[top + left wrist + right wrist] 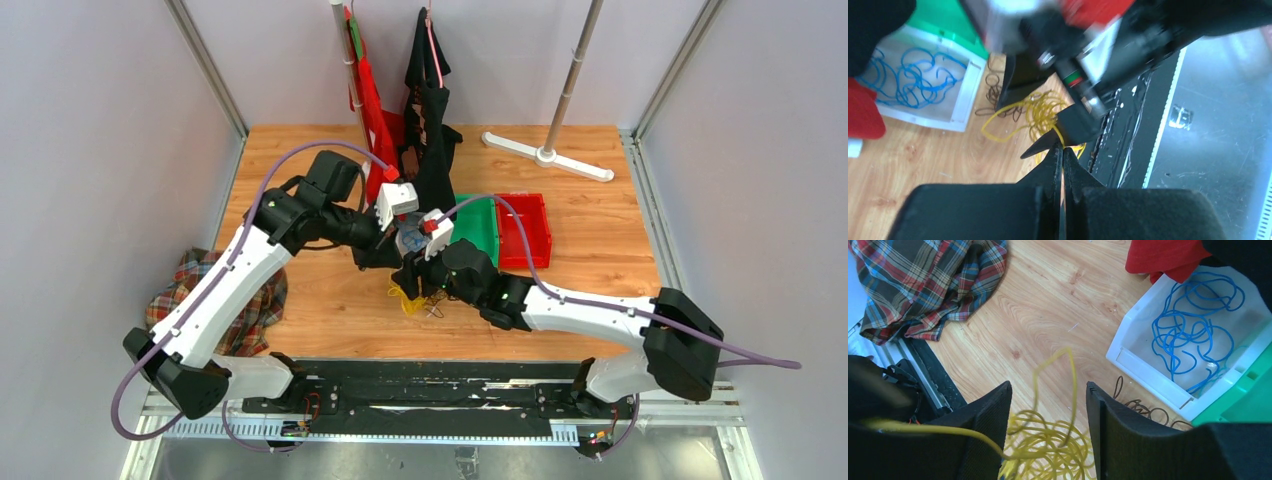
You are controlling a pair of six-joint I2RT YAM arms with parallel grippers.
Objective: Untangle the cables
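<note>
Separating the yellow cable [1048,450] from the brown cable [1148,412] is, as we read it, the step in hand. Our right claw [1049,390] stands wide open astride the yellow heap hanging above the worktop [1048,300], gripping nothing, with one loop rising between its fingers. Our left claw [1062,150] is closed tight just beside it. A yellow strand runs up to its tips and is pinched there. To do this well, we judge that we should close the right claw on a single loop rather than the whole heap. We then draw the two claws apart slowly and low, watching that the brown coils lying below the yellow ones do not drag along. The white bin [1148,375] holds the blue cable [1188,325], loose and alone. Next to it sit a green bin [480,230] and a red bin [527,235]; from above we make out no wire in either.
</note>
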